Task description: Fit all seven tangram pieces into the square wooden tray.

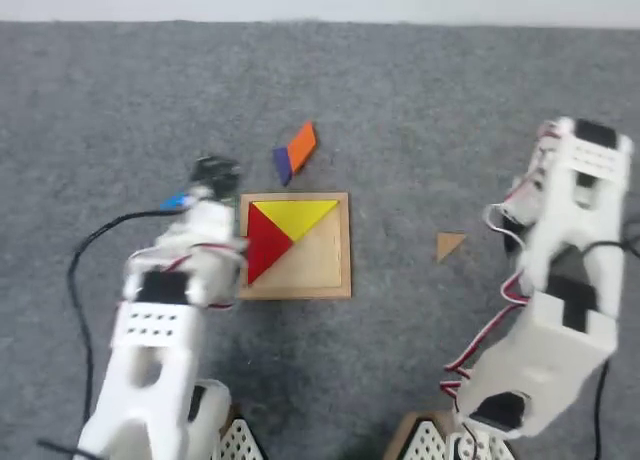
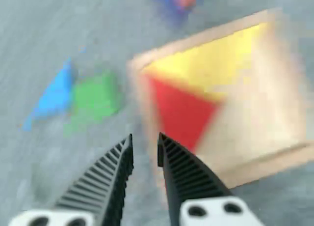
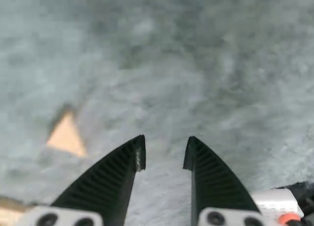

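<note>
The square wooden tray (image 1: 325, 270) lies mid-table with a yellow triangle (image 1: 296, 214) along its far side and a red triangle (image 1: 264, 244) on its left. My left gripper (image 2: 144, 143) hovers over the tray's left rim (image 2: 142, 103), slightly open and holding nothing. A blue triangle (image 2: 54, 96) and a green square (image 2: 94, 97) lie on the carpet left of the tray. An orange piece (image 1: 302, 144) and a dark blue piece (image 1: 283, 164) lie beyond it. My right gripper (image 3: 164, 150) is open over bare carpet, near a small tan triangle (image 3: 66, 135).
Grey carpet (image 1: 420, 110) covers the whole table. The near right part of the tray (image 2: 265, 103) is bare wood. The tan triangle (image 1: 449, 244) sits between the tray and the right arm (image 1: 560, 280). A black cable (image 1: 90, 245) loops off the left arm.
</note>
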Controlling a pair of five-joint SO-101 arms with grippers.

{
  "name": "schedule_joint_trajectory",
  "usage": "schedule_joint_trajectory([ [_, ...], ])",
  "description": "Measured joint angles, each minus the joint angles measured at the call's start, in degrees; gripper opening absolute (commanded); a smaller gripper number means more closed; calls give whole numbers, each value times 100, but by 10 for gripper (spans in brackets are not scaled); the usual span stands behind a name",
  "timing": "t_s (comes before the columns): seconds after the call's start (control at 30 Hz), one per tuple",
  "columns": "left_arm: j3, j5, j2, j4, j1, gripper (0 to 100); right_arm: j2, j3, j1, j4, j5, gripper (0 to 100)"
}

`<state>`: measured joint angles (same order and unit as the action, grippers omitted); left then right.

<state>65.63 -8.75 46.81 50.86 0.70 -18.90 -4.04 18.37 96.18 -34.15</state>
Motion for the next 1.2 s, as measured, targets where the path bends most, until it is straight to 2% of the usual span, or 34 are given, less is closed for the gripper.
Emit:
schedule_joint_trajectory([
  [0.13,-897,598,-466,62,-1530,88,343,703,264,-264,0,117],
  [0.23,-1662,949,-1371,70,-2514,88,853,1178,448,-413,0,67],
  [0.37,-2980,1248,-3121,457,-3297,88,1618,1846,598,-695,167,29],
  [0.47,-4123,1310,-4475,879,-3692,153,2119,2330,774,-993,316,26],
  [0.6,-5582,1635,-5996,1389,-3921,237,2646,3068,1266,-1591,352,26],
  [0.8,-7807,1802,-7771,2207,-4009,239,3130,3956,1442,-2189,387,26],
  [1.2,-13160,1899,-11270,4281,-4053,239,3226,4009,1442,-2321,387,28],
])
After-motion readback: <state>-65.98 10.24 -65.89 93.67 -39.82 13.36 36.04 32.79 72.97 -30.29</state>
